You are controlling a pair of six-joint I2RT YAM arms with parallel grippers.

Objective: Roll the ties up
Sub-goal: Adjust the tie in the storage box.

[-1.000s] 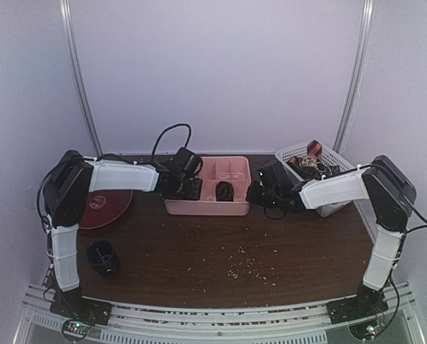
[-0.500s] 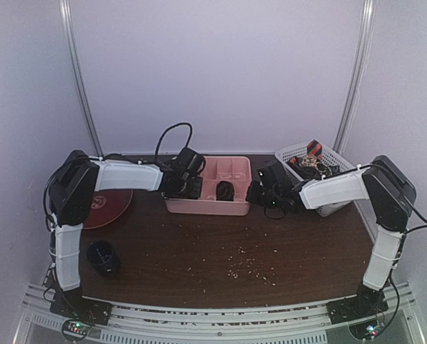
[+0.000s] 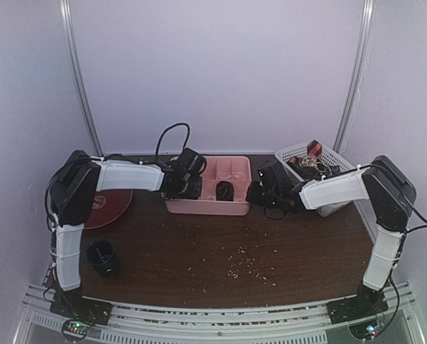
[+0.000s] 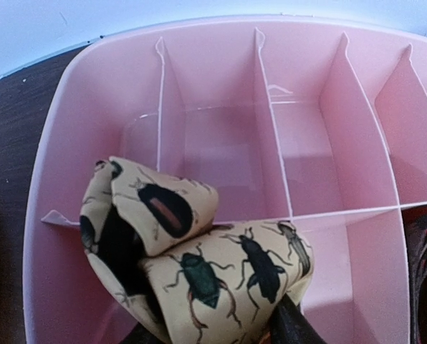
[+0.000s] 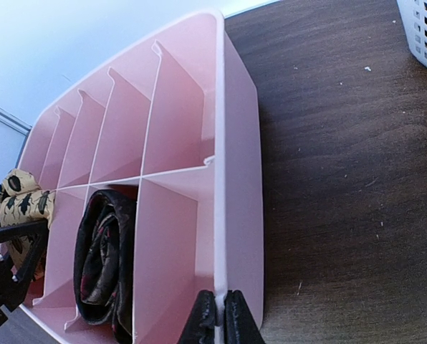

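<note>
rolled tan tie [image 4: 199, 265] is at the pink tray's [image 4: 56, 172] near-left corner compartment, right between the left gripper's [image 4: 215, 331] fingers. they straddle it partway open, and i can't tell if they grip it. the coil's open end seems to face up toward that wrist. the right gripper [image 5: 217, 315] is pinched tight on the tray's right-end wall. a dark tie [image 5: 102, 258] lies rolled further along the row.
</note>
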